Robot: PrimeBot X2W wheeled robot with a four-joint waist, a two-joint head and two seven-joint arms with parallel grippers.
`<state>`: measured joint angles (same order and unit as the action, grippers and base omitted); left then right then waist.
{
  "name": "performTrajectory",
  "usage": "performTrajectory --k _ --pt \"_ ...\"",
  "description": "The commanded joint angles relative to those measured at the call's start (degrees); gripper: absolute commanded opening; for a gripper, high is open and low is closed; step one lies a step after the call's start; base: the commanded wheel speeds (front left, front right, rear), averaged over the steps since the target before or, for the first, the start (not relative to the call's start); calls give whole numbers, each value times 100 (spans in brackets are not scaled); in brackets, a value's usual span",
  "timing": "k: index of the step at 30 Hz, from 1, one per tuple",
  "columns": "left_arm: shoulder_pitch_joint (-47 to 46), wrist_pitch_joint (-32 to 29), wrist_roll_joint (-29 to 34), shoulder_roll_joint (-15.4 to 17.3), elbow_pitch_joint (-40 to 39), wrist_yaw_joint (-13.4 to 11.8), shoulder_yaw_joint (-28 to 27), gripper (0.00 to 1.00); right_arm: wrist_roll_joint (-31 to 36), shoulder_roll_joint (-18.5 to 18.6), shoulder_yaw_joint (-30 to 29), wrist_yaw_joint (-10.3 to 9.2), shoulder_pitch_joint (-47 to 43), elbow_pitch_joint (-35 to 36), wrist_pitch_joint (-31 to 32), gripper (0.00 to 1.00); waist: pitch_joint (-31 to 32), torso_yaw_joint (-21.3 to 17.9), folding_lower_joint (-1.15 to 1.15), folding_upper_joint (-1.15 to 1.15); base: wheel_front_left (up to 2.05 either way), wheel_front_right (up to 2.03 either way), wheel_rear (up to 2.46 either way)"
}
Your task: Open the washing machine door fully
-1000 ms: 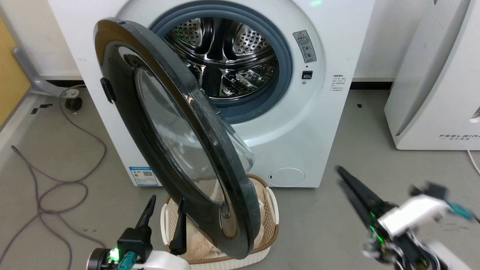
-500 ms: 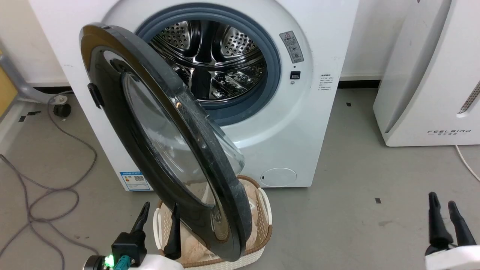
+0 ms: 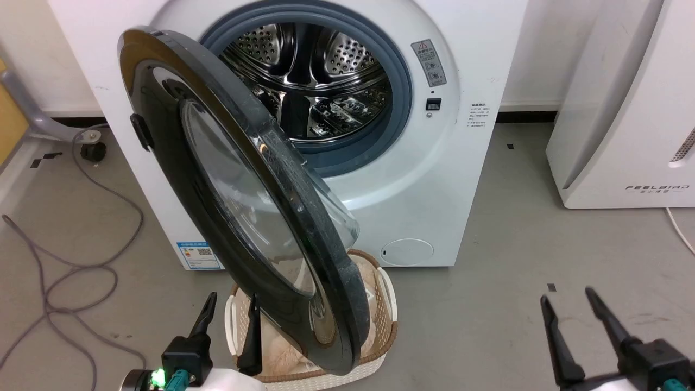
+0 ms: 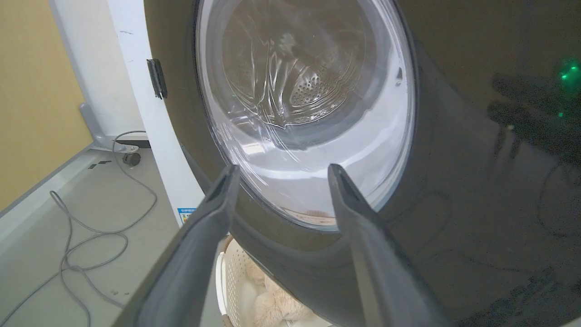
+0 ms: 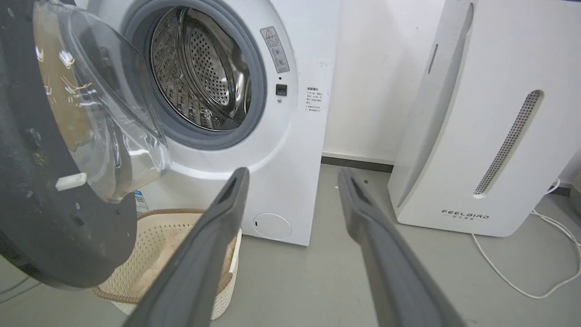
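Head view first: how far along is the washing machine door [image 3: 244, 217]?

Roughly half swung, I'd judge. It stands at an angle off the washing machine [image 3: 434, 179], just ahead of the left jaws, with the steel drum [image 3: 309, 81] bare behind it and a white basket [image 3: 389, 310] under its lower edge. The left jaws are spread, nothing between them; their right-hand finger [image 3: 252, 342] overlaps the door's black face, touching or not I cannot tell. The right jaws, also spread and empty, hang over bare floor [image 3: 488, 326], well apart from the door.

Left wrist view?

The door's glossy outer face lies straight ahead of the parted jaws, its glass centre just beyond the tips.

Right wrist view?

Parted jaws, holding nothing. The door's inner side is off to their left, the drum opening beyond the left finger [image 5: 206, 254], the FEELBIRD appliance [image 5: 476, 136] beyond the right one.

So what's left?

The latch is free and the drum reachable; the rest of the swing, away from the opening, is not yet done.
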<state>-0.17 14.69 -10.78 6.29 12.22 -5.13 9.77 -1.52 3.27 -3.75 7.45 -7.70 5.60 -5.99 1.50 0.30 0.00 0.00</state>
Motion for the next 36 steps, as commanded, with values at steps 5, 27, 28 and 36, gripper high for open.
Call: performTrajectory --k 5,27,28,36 --pt "-48 30 -15 37 3 6 15 6 -63 -36 31 3 -258 -189 15 100 -5 34 0 0 0 0 0" --pt "-594 -72 237 152 -2117 -113 -82 0 -316 -39 74 3 -240 -509 -65 100 51 69 0 0 0 0 0" --pt "-677 -102 264 156 -2266 -128 -77 0 -311 -39 78 3 -240 -511 -66 100 50 69 0 0 0 0 0" --pt "-1443 -282 405 39 -3290 -192 128 0 -398 -39 45 3 -226 -568 -99 100 46 57 0 0 0 0 0"
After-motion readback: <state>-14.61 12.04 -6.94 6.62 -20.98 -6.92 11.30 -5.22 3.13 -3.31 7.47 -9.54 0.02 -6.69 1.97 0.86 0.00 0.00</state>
